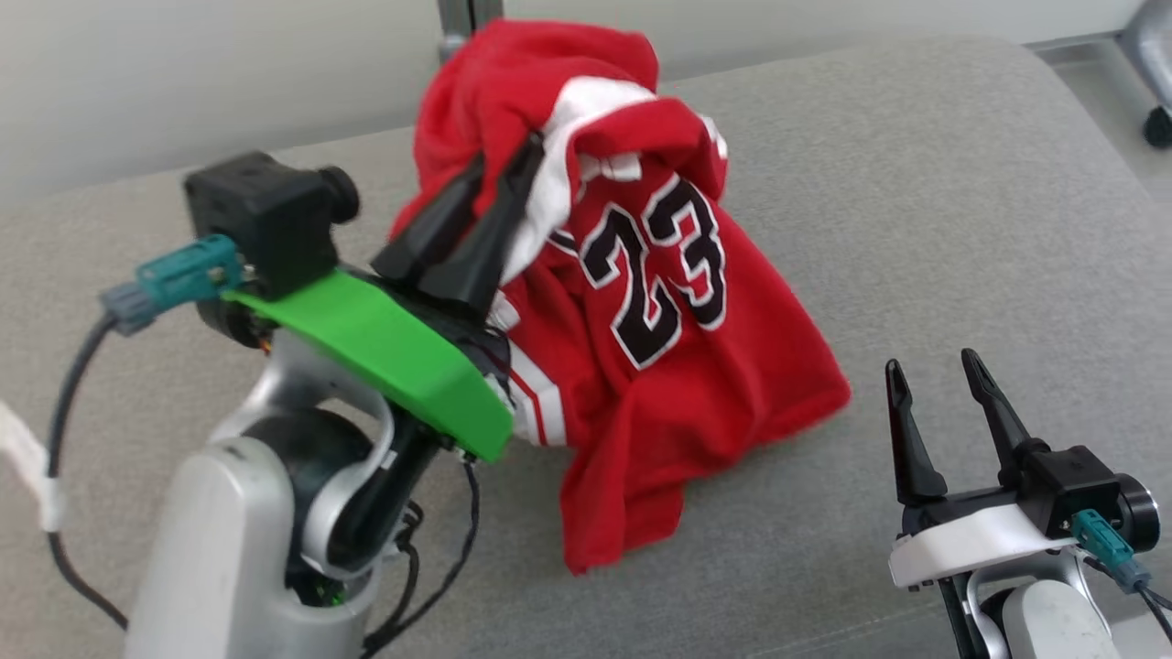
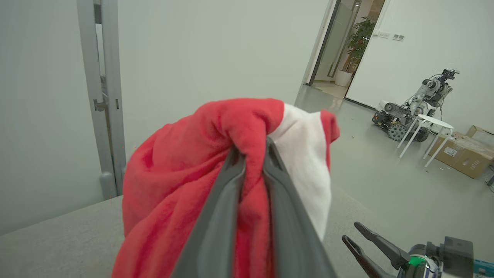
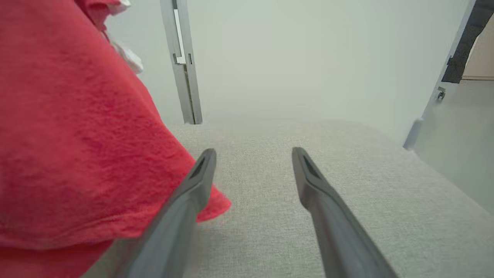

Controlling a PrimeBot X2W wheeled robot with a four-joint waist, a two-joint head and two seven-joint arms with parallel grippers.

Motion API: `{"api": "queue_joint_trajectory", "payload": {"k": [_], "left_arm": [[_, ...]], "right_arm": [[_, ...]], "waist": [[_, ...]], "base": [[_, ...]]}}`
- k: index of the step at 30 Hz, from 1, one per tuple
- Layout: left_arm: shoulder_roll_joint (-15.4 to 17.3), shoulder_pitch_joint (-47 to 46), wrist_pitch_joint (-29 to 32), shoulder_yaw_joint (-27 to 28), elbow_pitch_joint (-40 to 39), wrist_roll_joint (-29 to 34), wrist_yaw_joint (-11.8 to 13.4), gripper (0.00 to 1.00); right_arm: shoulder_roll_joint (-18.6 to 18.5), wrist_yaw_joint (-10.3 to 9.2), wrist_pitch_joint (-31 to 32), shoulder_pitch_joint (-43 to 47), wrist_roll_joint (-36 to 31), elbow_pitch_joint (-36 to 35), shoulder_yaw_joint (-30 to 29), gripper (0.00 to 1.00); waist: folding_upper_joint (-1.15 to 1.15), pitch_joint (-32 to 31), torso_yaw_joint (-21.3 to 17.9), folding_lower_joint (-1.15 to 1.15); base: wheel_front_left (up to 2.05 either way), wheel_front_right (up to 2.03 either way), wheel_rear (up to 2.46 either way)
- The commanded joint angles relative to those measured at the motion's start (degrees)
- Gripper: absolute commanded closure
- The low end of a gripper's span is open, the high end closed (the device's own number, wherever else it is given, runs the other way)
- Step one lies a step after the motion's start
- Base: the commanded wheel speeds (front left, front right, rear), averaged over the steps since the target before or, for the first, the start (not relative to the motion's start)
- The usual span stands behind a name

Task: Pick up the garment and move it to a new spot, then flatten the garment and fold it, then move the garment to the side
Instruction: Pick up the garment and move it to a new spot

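Over the cushion (image 1: 916, 183), left end effector (image 1: 508, 151) pinches jersey (image 1: 678, 366) — right end effector (image 1: 932, 361) spread

We look down and forward from the head over the grey cushion (image 1: 961, 210), while the wrist cameras peer low and close along the left hand (image 2: 253, 148) and right hand (image 3: 253, 151) toward the far wall (image 3: 308, 58), all three sharing the red garment (image 1: 668, 384).

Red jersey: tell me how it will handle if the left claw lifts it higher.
Likely floppy: the red jersey hangs in loose folds from the left claw, its hem trailing on the grey cushion. Probably light, since one pinch of bunched fabric holds it up. It may drag or swing rather than slip; the cloth looks soft and matte.
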Motion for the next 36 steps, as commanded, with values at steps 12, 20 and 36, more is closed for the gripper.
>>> {"api": "queue_joint_trajectory", "payload": {"k": [12,20,36], "left_arm": [[-1.4,8.1,-16.8,-11.8,27.6,7.1,0.1,1.0],[-1.8,5.2,-26.6,-15.2,41.2,7.3,1.2,0.0],[-1.8,2.8,-27.8,-21.4,37.3,5.1,6.0,0.0]], "right_arm": [[0.0,-0.08,-0.2,0.8,1.5,-0.2,-1.6,0.0],[0.0,-0.08,-0.2,1.3,0.2,-0.1,-2.8,0.0],[0.0,-0.08,-0.2,-0.1,-0.7,-0.3,-1.2,0.0]], "waist": [[0.0,2.2,-11.2,0.0],[0.0,2.0,-8.3,0.0],[0.0,1.8,-6.6,0.0]], "base": [[0.0,0.0,0.0],[0.0,0.0,0.0],[0.0,0.0,0.0]]}}
